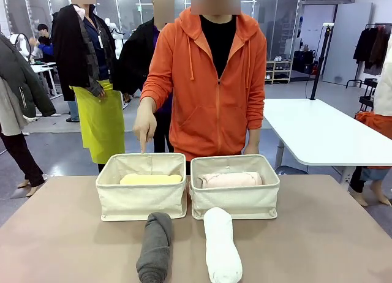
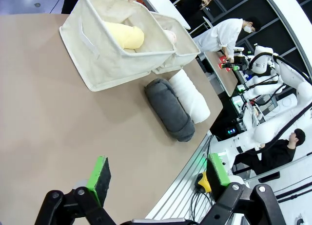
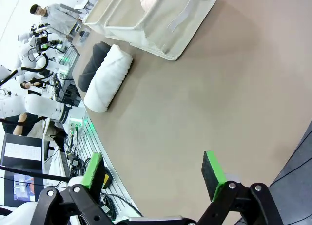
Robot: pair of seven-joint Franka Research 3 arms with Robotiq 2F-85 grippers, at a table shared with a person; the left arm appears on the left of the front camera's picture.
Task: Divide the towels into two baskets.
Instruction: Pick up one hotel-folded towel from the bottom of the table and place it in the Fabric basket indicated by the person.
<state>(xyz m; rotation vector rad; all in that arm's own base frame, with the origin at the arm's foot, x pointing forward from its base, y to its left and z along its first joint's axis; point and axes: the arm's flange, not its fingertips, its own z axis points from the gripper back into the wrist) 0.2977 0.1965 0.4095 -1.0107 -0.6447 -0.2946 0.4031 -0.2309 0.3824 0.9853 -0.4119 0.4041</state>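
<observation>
Two end effectors are counted, each seen from its own wrist; the left end effector point(image 2: 158, 174) and the right end effector point(image 3: 152, 169) are both spread wide, with nothing pinched between the green pads, over bare bench point(image 1: 61, 234). Four rolled towels are counted. Two are laid on the bench on the robot's side, side by side and pointing away from it; the dark grey towel point(image 1: 154, 246) is placed to the left and the white towel point(image 1: 222, 252) to the right, their far ends at the foot of the baskets' near walls. Two baskets are counted beyond, set just beside each other; the pale yellow towel point(image 1: 151, 179) is laid crosswise in the left basket point(image 1: 141, 203); the pink towel point(image 1: 229, 179) is laid likewise in the right basket point(image 1: 236, 203). At the far edge one person in an orange hoodie point(image 1: 211, 81) is seen; one hand point(image 1: 145, 125) is pointed, forefinger down, at the left basket's far rim. Farther off a white table point(image 1: 318, 130) and other people are seen.
</observation>
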